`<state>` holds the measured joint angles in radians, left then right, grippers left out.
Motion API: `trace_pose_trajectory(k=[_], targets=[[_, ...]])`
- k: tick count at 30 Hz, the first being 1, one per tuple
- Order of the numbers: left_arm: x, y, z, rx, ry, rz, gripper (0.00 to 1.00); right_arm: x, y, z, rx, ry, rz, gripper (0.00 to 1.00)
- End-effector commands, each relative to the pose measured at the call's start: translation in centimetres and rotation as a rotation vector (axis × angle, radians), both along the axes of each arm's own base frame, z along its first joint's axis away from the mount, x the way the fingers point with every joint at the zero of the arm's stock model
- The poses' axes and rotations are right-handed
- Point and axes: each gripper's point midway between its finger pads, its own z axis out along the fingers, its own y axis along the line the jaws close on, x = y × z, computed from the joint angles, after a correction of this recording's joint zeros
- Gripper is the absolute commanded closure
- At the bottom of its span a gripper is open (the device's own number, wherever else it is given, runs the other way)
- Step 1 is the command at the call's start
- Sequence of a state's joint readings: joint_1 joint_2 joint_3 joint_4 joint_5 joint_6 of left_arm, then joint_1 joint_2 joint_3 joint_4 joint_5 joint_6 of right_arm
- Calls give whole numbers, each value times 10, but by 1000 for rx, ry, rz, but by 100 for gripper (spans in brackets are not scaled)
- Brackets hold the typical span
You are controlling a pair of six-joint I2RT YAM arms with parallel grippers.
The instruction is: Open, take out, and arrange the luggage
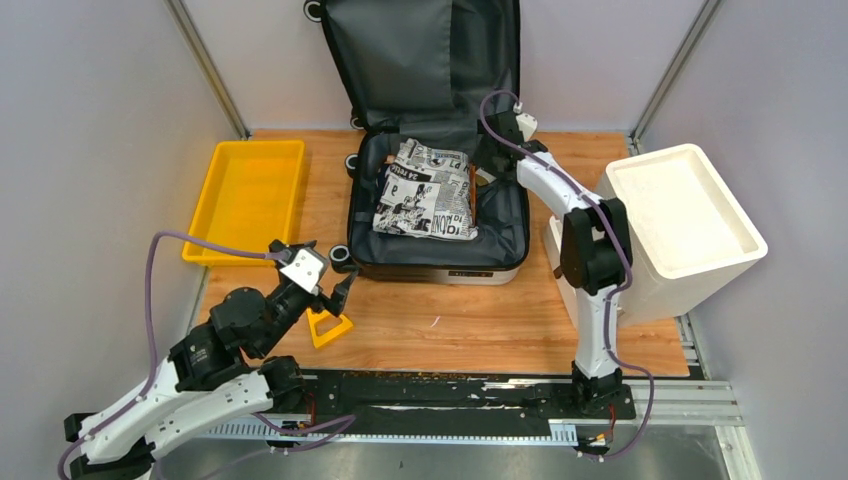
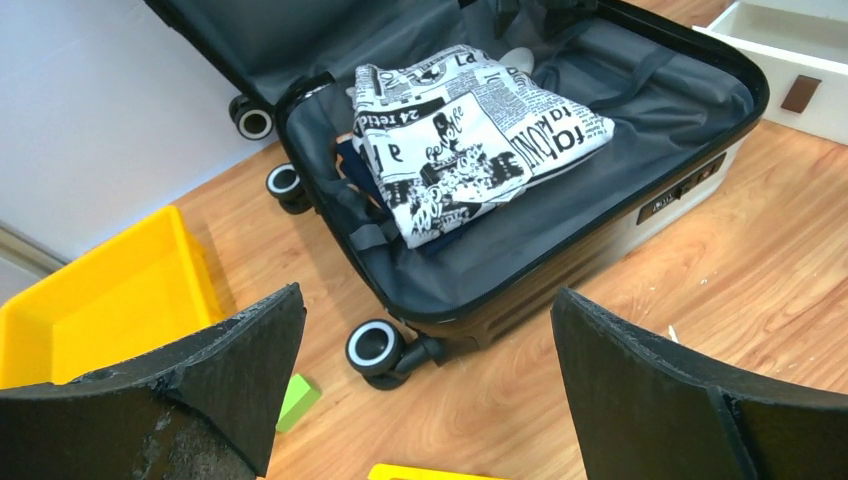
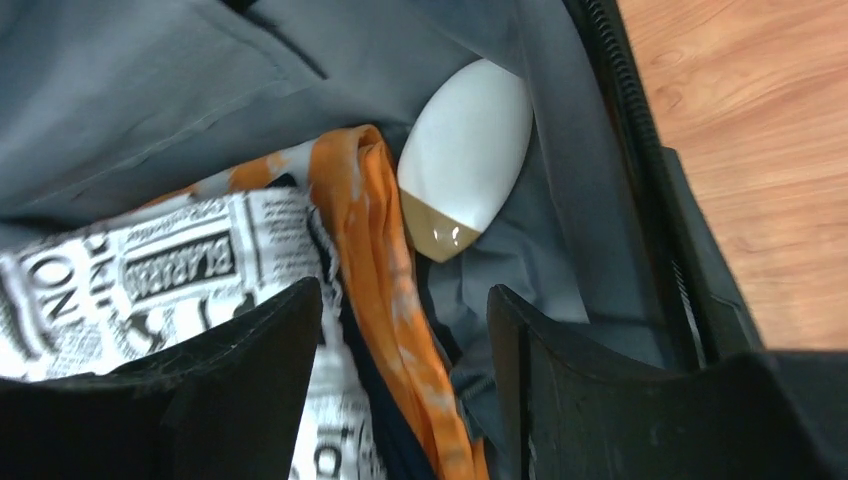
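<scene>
Black fingers (image 3: 250,380) of the right end effector (image 3: 405,300) stand partly apart with nothing between them, low inside the luggage (image 1: 440,268) at its upper right corner in the top view. That pose looks like the line-up for a pick. Straight ahead of the gap lies an orange cloth (image 3: 370,250), and just beyond it a white oval thing (image 3: 465,150) with a tan tip is tucked against the lining. Which of the two is meant I cannot tell.

To the left in the wrist view, the orange cloth runs under a newsprint cloth (image 1: 425,190), which lies folded on top across the middle of the shell. Anything pulled from beneath may drag it along.

The luggage sits at the upper centre of the bench (image 1: 450,320), its lid (image 1: 410,50) standing open against the back wall, so opening seems done and unpacking is the step in hand.

The left end effector (image 1: 335,280) hangs wide and empty at the lower left, clear of the shell and beside a wheel (image 2: 375,347), probably kept back to leave room. A yellow tray (image 1: 245,195) at the left and a white bin (image 1: 680,210) at the right flank the case, likely as places for what comes out.
</scene>
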<state>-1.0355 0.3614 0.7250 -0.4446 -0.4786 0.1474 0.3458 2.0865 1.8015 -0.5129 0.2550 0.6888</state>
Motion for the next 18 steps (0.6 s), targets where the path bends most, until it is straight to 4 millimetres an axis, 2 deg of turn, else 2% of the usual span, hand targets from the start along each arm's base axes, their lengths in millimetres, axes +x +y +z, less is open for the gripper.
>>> trace_pose_trajectory(k=[1,4,8,14,18], targets=[[0,10,13,-34,-45,25,0,35,7,7,111,-76,-127,38],[-2,8,13,-33,-47,11,0,35,5,-11,122,-47,-179,37],[-4,7,13,-41,-41,1,0,34,-6,-22,120,-45,-267,36],[-6,9,18,-73,-59,-10,0,42,1,-42,140,-21,-273,36],[-7,7,15,-65,-57,-21,0,34,-3,-60,157,27,-345,36]])
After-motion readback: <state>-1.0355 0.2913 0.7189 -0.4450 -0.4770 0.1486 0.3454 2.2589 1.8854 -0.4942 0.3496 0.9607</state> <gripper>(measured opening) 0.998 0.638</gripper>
